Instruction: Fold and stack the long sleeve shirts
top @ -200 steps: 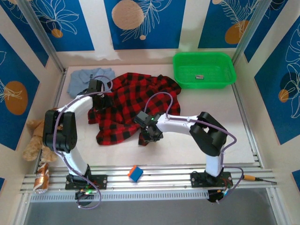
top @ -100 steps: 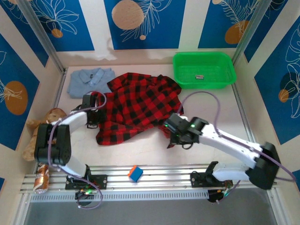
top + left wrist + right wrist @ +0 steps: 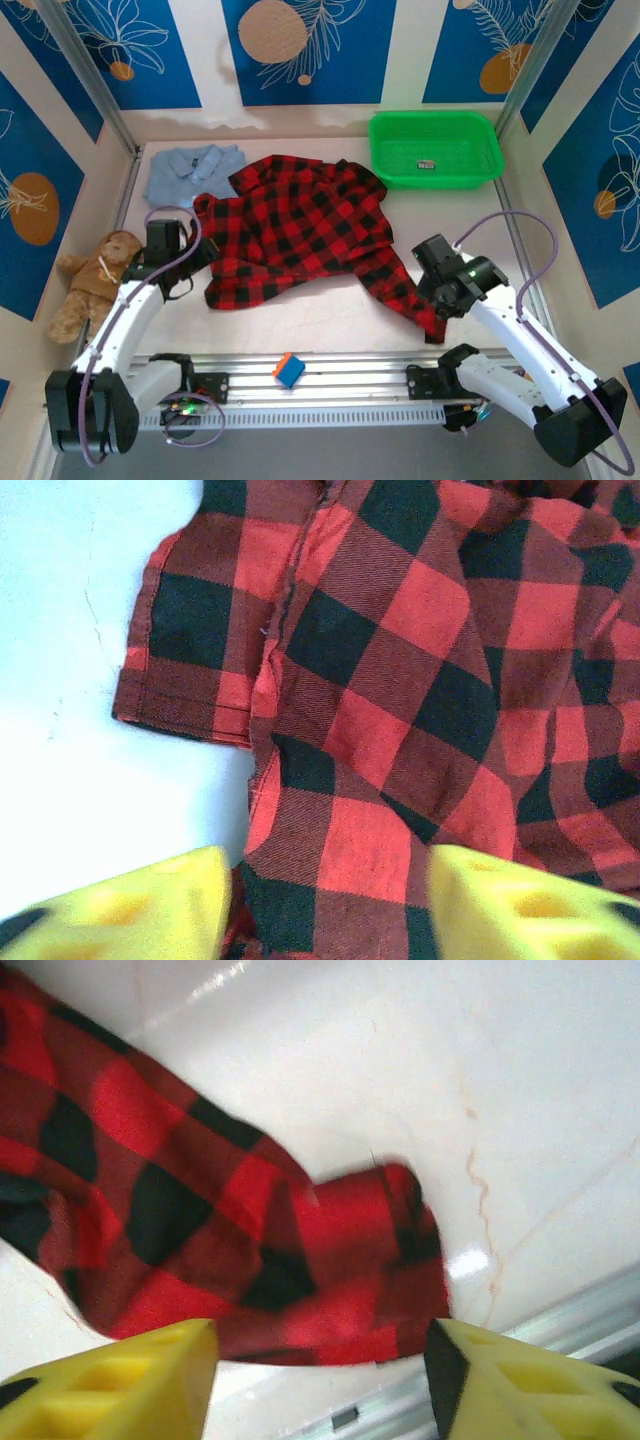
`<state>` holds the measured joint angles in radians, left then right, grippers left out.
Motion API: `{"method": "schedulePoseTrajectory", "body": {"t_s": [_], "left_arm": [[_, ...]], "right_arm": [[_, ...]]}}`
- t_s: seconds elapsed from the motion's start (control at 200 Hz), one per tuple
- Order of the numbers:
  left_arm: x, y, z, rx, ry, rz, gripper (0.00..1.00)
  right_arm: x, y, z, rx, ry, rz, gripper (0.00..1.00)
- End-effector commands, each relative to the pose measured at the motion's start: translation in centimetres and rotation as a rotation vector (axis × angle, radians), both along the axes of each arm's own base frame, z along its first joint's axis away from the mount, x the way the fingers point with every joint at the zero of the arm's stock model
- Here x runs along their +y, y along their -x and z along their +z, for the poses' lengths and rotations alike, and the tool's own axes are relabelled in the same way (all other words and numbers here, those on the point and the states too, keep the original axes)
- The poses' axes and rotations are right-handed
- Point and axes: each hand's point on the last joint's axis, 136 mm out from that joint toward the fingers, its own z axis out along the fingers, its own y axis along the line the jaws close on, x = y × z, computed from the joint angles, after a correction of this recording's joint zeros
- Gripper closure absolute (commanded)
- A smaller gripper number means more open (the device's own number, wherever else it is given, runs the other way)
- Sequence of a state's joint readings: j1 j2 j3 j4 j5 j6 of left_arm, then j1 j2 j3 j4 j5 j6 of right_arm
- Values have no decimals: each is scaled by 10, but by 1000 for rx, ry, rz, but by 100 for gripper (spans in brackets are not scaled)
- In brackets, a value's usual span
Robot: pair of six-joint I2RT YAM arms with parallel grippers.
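1. The pale, glossy table [image 3: 330, 310] carried two shirts and a basket.
2. The red-and-black checked flannel shirt [image 3: 300, 225] lay crumpled across the middle, nearer the left edge.
3. One of its sleeves [image 3: 405, 290] trailed toward the near right corner, its cuff flat on bare tabletop.
4. The light blue shirt [image 3: 185, 170] lay in the far left corner, just beside the flannel.
5. A green basket [image 3: 440, 178] stood in the far right corner, right beside the flannel shirt.
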<state>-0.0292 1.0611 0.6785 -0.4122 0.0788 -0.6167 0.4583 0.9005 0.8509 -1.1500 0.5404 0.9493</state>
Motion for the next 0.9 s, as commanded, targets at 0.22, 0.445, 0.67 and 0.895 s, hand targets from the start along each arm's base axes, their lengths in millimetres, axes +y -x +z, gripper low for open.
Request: {"method": "schedulePoseTrajectory", "body": {"t_s": [0.22,0.445,0.67,0.895], "left_arm": [[-9,1,-56,171,92,-45,34],[-22,2,-81,200,191,-62,45],[-39,18,-96,227,265,-91,56],[-36,37,-92,230,249,-79,87]], "right_arm": [[78,-156,15,-105,-122,435,37],[81,-194,-55,-14,-158,421,40],[95,-226,-76,-47,-238,433,45],[86,-241,-81,-34,-225,380,83]]}}
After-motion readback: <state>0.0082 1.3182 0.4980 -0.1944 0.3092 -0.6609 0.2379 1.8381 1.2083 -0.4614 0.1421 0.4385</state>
